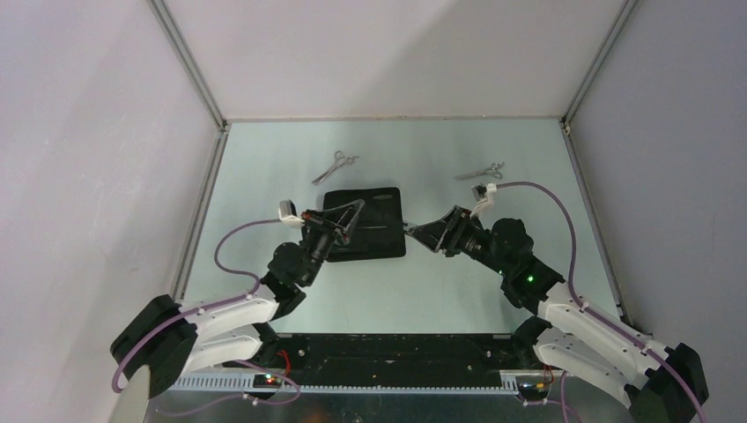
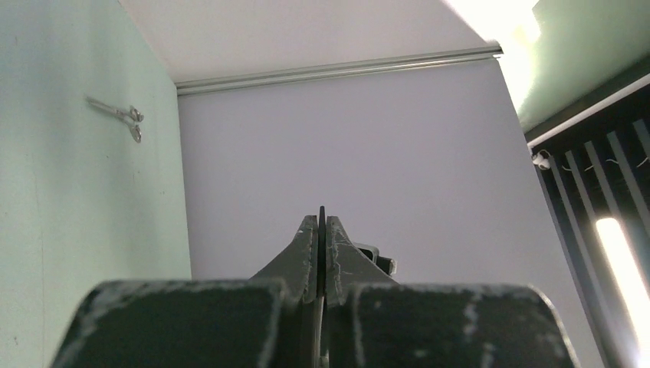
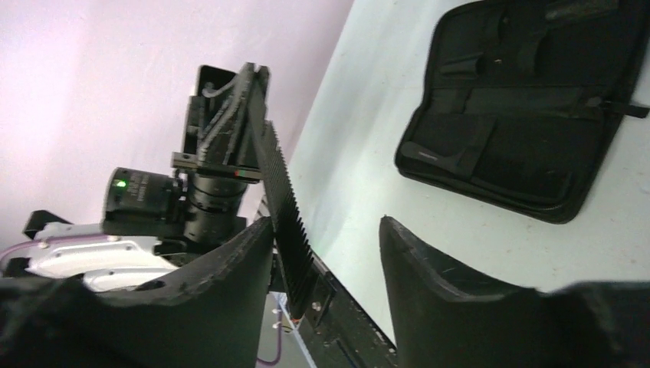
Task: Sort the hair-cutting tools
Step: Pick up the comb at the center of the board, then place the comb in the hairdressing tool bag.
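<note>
Evidently a hand-over is set up. Left of centre, near the back of the pale green table [image 1: 458, 300] lies one pair of small silver ring-handled scissors [image 1: 335, 165], untouched. Nearer, the left gripper [image 1: 351, 220] is pinched tight on one end of the straight flat black comb [image 1: 380, 226]. It holds the comb above the open black rectangular zip case [image 1: 388, 203] so the free end reaches rightward. That end sits between the parted fingers of the right gripper [image 1: 416, 231], placed, I judge, to take it. The second silver scissors [image 1: 483, 170] rest near the back, right of centre. Only the right wrist view shows the comb's teeth and the gap beside it, though not whether they touch. The left wrist view gives only its thin edge.
</note>
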`<state>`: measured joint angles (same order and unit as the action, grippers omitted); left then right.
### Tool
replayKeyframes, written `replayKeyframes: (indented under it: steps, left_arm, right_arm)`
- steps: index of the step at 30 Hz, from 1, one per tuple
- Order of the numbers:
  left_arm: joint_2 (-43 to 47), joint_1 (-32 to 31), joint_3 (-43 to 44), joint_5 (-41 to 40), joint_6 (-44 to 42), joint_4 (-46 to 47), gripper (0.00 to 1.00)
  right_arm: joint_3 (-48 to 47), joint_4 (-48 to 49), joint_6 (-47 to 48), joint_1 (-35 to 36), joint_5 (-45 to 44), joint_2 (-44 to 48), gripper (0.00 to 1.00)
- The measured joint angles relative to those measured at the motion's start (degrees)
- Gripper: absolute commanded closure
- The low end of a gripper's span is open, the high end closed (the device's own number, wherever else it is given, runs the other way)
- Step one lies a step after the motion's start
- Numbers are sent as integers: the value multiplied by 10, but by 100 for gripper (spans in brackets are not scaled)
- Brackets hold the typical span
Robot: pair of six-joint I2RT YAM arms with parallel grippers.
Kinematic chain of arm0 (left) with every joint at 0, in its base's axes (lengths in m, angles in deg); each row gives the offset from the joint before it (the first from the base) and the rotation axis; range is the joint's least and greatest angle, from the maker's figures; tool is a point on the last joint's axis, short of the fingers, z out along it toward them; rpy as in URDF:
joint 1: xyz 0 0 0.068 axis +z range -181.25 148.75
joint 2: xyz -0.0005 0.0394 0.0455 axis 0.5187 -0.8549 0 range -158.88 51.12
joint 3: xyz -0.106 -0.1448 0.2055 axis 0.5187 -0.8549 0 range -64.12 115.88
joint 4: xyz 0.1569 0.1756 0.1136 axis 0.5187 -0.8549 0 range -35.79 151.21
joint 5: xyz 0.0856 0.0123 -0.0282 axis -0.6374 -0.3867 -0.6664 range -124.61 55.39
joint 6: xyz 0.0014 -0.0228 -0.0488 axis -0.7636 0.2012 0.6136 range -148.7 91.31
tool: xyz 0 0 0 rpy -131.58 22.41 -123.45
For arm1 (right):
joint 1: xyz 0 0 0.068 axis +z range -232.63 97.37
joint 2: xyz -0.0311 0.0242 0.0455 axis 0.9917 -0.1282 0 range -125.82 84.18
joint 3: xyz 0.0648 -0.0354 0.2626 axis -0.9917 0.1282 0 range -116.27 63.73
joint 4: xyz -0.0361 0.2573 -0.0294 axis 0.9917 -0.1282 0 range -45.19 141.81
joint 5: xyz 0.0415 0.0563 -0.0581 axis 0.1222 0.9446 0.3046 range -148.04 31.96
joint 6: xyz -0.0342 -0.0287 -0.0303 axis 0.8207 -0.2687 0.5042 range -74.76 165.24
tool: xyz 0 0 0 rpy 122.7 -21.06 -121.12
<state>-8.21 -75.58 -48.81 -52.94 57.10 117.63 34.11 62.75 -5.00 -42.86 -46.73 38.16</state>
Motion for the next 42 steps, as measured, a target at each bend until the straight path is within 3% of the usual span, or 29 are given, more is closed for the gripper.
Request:
replayKeyframes:
  steps: [1, 4, 5, 6, 8, 9, 11, 15, 19, 24, 29, 33, 42]
  left_arm:
    - [-7, 0, -3, 0, 3, 9, 100]
    - [-23, 0, -9, -1, 13, 32, 100]
    - [-27, 0, -10, -1, 15, 39, 99]
    - [-31, 0, -10, -2, 17, 44, 94]
    - [-37, 0, -10, -2, 18, 53, 76]
    - [-39, 0, -11, -2, 18, 55, 63]
    - [-40, 0, -13, -2, 16, 57, 49]
    - [-19, 23, -15, 8, 7, 17, 34]
    - [43, 79, 8, 42, -38, -164, 26]
    - [59, 162, 116, 88, -155, -417, 23]
    - [-15, 222, 242, 113, -296, -609, 30]
    - [-107, 242, 306, 123, -382, -698, 32]
    - [-266, 246, 375, 128, -469, -776, 40]
  right_arm:
    - [1, 5, -2, 0, 3, 0, 53]
    - [1, 21, -6, -2, 13, 0, 79]
    - [2, 26, -6, -2, 17, 0, 83]
    - [2, 30, -7, -2, 19, 1, 93]
    - [2, 39, -9, -3, 27, 2, 100]
    - [3, 44, -11, -6, 33, 3, 100]
    - [3, 45, -8, -18, 45, 8, 100]
    - [3, 38, 0, -87, 84, 3, 100]
    - [-8, 9, 23, -167, 144, -44, 100]
    - [-78, -82, 91, -212, 200, -146, 100]
    - [-167, -166, 164, -217, 229, -241, 100]
    - [-214, -217, 215, -221, 247, -309, 100]
    - [-243, -260, 266, -232, 280, -413, 100]
